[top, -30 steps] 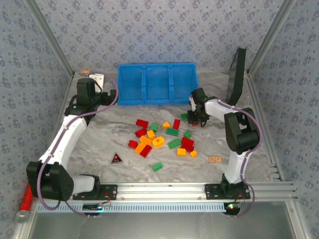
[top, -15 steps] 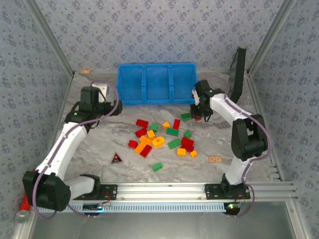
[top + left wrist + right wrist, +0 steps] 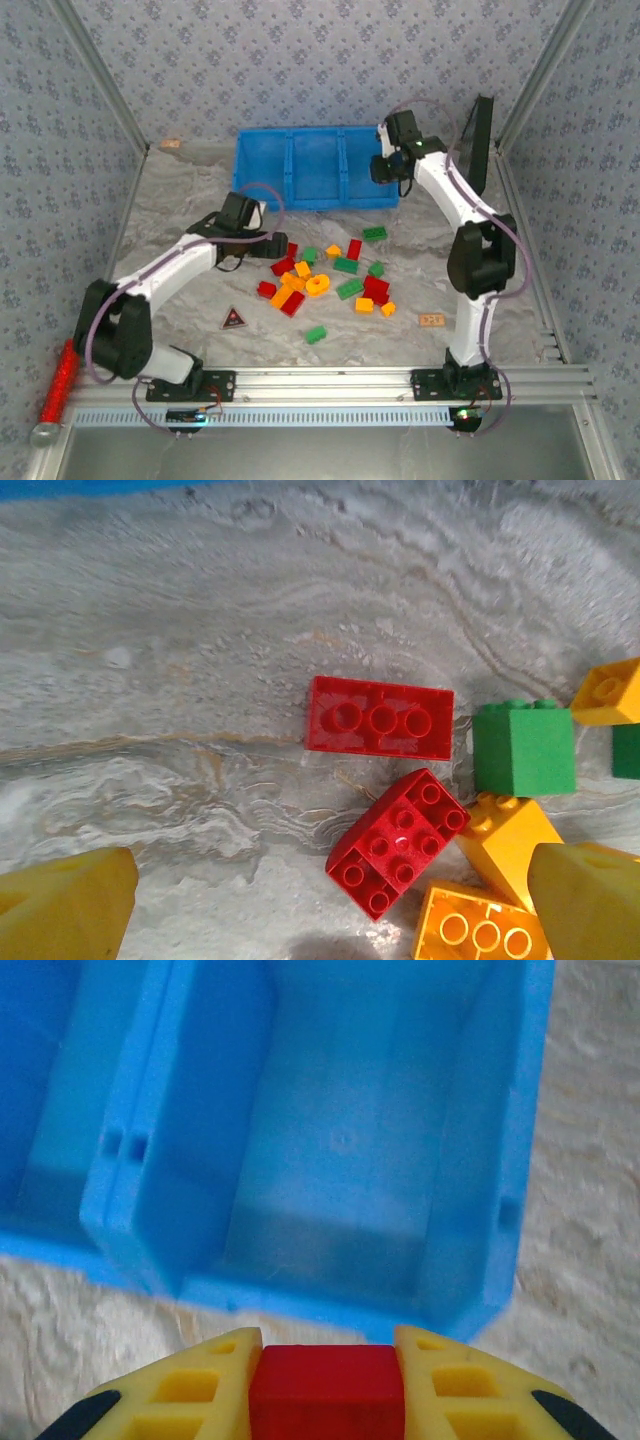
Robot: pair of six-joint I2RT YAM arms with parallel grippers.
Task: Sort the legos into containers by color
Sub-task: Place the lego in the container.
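- While the right gripper (image 3: 326,1355) is clamped on a red brick (image 3: 325,1395) just short of the near wall of the right-hand compartment (image 3: 340,1140), letting go here could bounce the brick off the blue rim and back onto the table.
- The left gripper (image 3: 330,905), jaws wide apart, hangs low over a long red brick (image 3: 380,717) and another long red brick (image 3: 398,845). A green brick (image 3: 523,748) and an orange brick (image 3: 505,840) crowd them, so closing could catch a neighbour or scatter the cluster.
- The other legos (image 3: 325,280) lie loose mid-table, apart from the bin (image 3: 315,131), whose compartments look empty.
- The surface (image 3: 190,200) is marbled grey and looks slightly rumpled, so bricks may sit tilted.
- Floral wallpaper (image 3: 300,60) walls the cell; a black panel (image 3: 476,150) leans near the right arm and could be brushed.
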